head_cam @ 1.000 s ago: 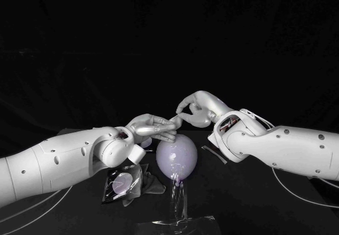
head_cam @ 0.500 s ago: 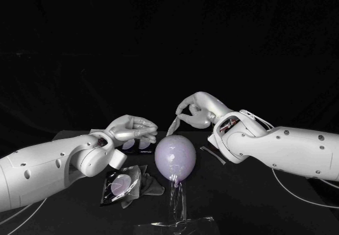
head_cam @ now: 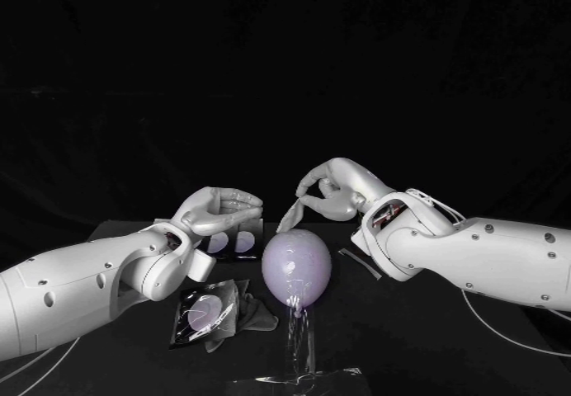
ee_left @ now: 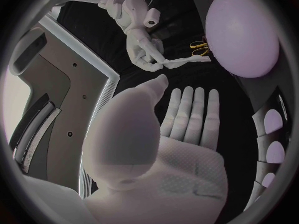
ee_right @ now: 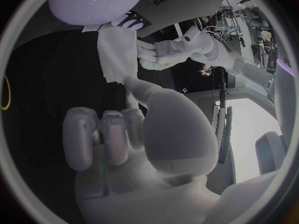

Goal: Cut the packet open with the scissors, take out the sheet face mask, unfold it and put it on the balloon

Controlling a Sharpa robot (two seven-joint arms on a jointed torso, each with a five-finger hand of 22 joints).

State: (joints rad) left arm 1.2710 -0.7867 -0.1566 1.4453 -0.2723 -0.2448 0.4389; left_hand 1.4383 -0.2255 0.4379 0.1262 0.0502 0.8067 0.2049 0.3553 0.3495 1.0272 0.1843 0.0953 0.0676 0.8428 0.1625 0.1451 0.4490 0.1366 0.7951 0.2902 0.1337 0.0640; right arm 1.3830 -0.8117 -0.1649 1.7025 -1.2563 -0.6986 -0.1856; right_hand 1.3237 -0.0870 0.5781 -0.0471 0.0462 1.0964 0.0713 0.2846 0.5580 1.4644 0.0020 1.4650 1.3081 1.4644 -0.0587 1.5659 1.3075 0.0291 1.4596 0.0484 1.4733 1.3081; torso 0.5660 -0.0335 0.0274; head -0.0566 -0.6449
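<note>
Silver fingers of the right robot hand [head_cam: 330, 188] are closed in a pinch on the top edge of the sheet face mask [head_cam: 290, 216], so this hand is gripping the mask. The mask hangs down from the pinch as a narrow pale strip and seems to be folded. Its lower end comes near the top of the balloon [head_cam: 295, 262], and it is not clear whether it touches it. Holding the mask high and by one edge lets its weight pull the sheet straight, which probably helps the unfolding.

The left robot hand [head_cam: 220, 210] is raised to about the same height, on the other side of the strip, and it holds nothing. In the left wrist view its palm is flat and its fingers are stretched and apart. Its place suggests that it is ready to take a free edge, because one hand alone can hardly spread the sheet.

The balloon stands upright between the two arms on a clear stand [head_cam: 300, 342], so the mask is held close to its target. Farther out, the packet [head_cam: 205, 312] lies on the bench [head_cam: 452, 330] near the left arm and appears to be opened. The scissors [ee_left: 199, 46], with yellow handles, lie on the bench near the balloon, out of the way of both hands.
</note>
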